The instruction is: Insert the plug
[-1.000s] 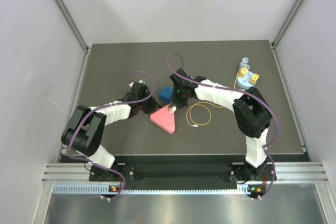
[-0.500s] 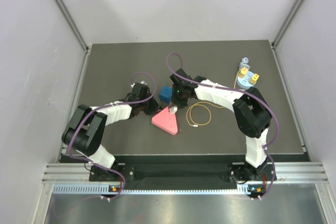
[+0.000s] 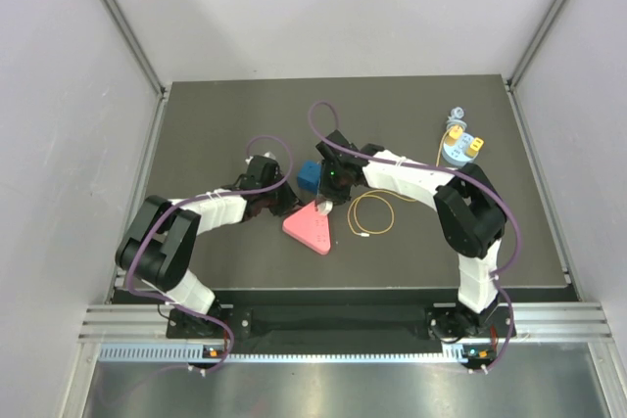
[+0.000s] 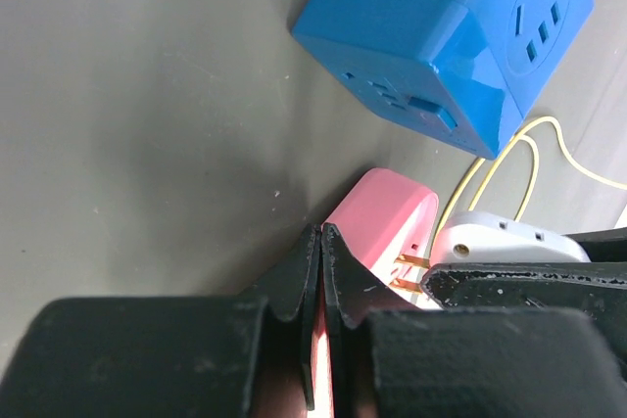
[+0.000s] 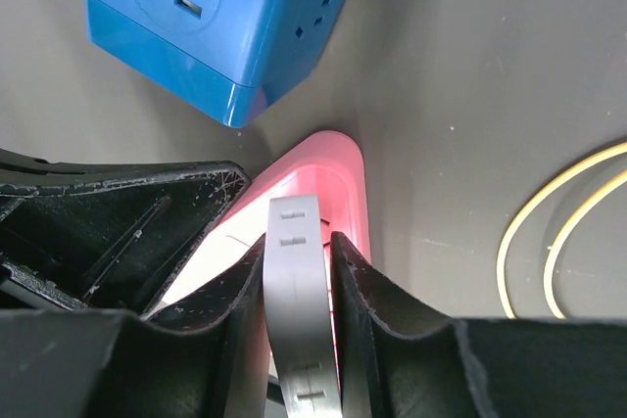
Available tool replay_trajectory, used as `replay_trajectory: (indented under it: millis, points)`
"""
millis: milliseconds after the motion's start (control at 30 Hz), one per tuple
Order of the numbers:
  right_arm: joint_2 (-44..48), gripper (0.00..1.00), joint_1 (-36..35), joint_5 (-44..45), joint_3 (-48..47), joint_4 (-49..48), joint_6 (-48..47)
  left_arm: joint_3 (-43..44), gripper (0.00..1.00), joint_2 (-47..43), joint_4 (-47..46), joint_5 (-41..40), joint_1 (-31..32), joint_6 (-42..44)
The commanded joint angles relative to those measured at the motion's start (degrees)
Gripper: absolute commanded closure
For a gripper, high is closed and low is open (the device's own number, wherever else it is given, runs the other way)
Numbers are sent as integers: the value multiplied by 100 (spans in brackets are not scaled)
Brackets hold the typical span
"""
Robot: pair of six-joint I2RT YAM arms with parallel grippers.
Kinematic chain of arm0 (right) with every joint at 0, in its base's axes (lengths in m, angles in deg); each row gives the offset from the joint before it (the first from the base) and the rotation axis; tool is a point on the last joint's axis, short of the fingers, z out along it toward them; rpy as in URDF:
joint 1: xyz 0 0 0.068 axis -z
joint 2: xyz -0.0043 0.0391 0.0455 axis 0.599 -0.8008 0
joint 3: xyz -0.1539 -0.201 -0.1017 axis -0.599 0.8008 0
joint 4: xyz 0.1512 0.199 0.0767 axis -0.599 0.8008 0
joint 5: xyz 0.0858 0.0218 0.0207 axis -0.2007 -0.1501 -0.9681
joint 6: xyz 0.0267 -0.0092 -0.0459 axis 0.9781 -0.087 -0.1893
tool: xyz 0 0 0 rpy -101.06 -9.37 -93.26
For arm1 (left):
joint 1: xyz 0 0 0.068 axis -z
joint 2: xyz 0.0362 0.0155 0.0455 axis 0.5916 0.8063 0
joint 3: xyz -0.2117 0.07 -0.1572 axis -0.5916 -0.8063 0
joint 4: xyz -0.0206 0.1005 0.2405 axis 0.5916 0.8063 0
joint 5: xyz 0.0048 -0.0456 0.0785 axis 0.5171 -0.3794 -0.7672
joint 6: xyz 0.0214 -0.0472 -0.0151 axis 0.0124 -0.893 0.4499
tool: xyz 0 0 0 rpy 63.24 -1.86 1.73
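Note:
My right gripper [image 5: 299,240] is shut on a white plug [image 5: 297,310] with two brass prongs. The prongs [image 4: 411,271] reach into the face of a pink triangular socket block [image 3: 310,226] and part of their length still shows. A thin yellow cable [image 3: 372,212] loops on the table beside it. My left gripper [image 4: 321,230] is shut and empty, its tips together over the pink block's [image 4: 387,217] back corner. A small yellow block connector [image 3: 454,130] on the yellow cable sits on a round light-blue base [image 3: 453,154] at the back right.
A blue cube socket [image 3: 310,177] stands just behind the pink block and shows large in the left wrist view [image 4: 451,36] and the right wrist view [image 5: 216,17]. A second yellow block [image 3: 472,147] lies on the round base. Grey walls close in the table.
The pink block and both grippers have shifted slightly to the right. The right gripper still holds the white plug against the block.

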Motion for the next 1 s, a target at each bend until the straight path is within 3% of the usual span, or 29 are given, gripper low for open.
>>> replay_trajectory:
  millis: [0, 100, 967]
  points:
    - [342, 71, -104, 87, -5, -7, -75, -78, 94, -19, 6, 118, 52, 63]
    - [360, 67, -113, 70, -22, 29, -75, -78, 94, -45, 15, 109, 52, 63]
    - [571, 66, -201, 96, 321, -94, 39, -87, 95, -54, 24, 126, 61, 55]
